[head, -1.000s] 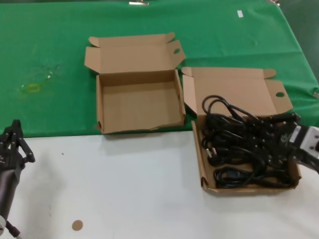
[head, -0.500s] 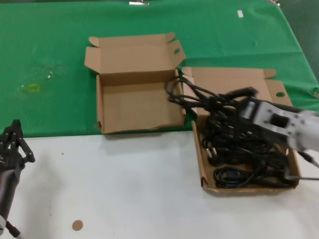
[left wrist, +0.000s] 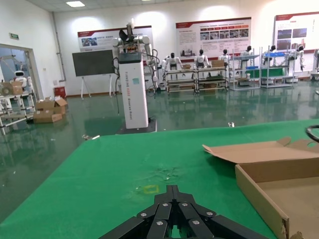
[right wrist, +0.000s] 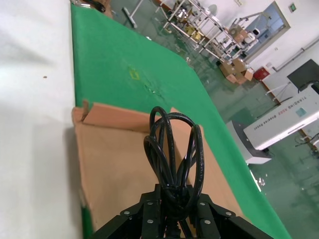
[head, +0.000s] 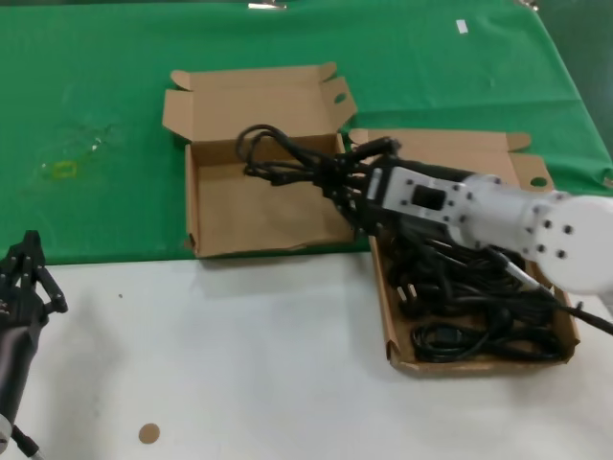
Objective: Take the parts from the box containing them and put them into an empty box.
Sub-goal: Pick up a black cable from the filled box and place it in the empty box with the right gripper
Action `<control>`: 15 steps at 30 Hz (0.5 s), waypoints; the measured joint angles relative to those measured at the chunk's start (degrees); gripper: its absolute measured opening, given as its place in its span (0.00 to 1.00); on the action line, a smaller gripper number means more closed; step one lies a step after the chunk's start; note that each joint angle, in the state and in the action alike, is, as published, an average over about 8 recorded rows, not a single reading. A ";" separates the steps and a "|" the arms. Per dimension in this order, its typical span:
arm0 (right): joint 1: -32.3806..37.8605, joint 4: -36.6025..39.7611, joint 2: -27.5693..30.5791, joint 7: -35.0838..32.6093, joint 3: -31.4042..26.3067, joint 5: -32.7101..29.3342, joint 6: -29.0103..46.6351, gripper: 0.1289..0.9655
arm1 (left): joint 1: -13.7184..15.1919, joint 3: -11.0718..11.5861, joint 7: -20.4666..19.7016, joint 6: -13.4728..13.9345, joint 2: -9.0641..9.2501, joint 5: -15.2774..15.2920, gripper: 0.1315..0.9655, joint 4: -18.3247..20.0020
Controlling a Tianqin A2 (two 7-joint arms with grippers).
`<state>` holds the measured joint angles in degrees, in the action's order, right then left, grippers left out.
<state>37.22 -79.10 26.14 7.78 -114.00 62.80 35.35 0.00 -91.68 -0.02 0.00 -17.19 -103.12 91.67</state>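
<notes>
My right gripper point(head: 340, 179) is shut on a coiled black cable bundle point(head: 273, 156) and holds it above the empty box point(head: 230, 222), the squarer left one, near its right wall. In the right wrist view the bundle's loops point(right wrist: 172, 144) stick out of the gripper point(right wrist: 173, 193) over the box's bare floor point(right wrist: 112, 154). The wider box point(head: 381, 309) at the right holds several more black cable bundles point(head: 469, 311), partly hidden by my right arm. My left gripper point(head: 29, 254) is parked at the lower left, shut and empty point(left wrist: 173, 188).
Both boxes have their lids folded open toward the far side on the green cloth point(head: 96, 77). The white table front point(head: 239, 364) carries a small brown disc point(head: 147, 433). A yellow mark point(head: 59, 170) lies on the cloth at the left.
My right gripper has lifted a cable bundle out of the right box and carried it left, to above the empty box. The left arm has not moved.
</notes>
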 joint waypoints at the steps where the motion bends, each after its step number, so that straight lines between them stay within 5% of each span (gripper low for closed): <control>1: 0.66 0.94 -0.79 -0.38 -0.29 -0.22 -0.07 0.13 | 0.00 0.00 0.00 0.00 0.00 0.00 0.01 0.00; 15: 7.82 14.30 -9.50 -5.96 -3.03 -0.07 -2.13 0.13 | 0.00 0.00 0.00 0.00 0.00 0.00 0.01 0.00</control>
<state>45.04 -64.80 16.64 1.83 -117.03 62.72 33.22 0.00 -91.68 -0.02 0.00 -17.19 -103.12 91.67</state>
